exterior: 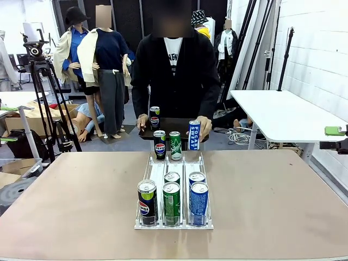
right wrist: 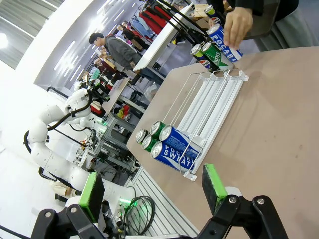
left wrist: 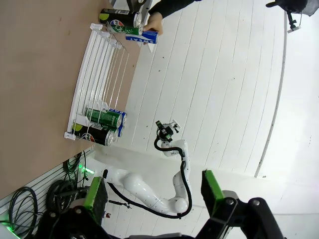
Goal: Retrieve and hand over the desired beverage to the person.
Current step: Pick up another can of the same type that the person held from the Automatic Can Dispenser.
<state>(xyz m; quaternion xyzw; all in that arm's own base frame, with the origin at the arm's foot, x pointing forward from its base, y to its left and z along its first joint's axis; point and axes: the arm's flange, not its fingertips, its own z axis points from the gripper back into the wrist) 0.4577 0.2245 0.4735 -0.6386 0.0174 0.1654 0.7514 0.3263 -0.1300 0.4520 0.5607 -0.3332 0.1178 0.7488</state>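
Note:
The person [exterior: 173, 70] stands at the table's far side with a black tray [exterior: 171, 123] that carries a Pepsi can [exterior: 155, 116]. One hand [exterior: 204, 123] holds a blue Pocari Sweat can [exterior: 194, 135] upright at the far end of the white three-lane rack [exterior: 157, 169]. A Pepsi can [exterior: 159, 144] and a green can [exterior: 175, 145] stand beside it. At the rack's near end are a Pepsi can [exterior: 147, 202], a green can [exterior: 171, 203] and a blue can [exterior: 199, 203]. My left gripper [left wrist: 154, 194] and right gripper [right wrist: 153, 191] are open, empty and far from the rack.
A second green can [exterior: 172, 178] and a second blue can [exterior: 197, 178] sit behind the front row. The brown tabletop [exterior: 70, 201] is bare on both sides of the rack. A white side table [exterior: 283, 114] stands at the back right and a tripod [exterior: 41, 70] at the back left.

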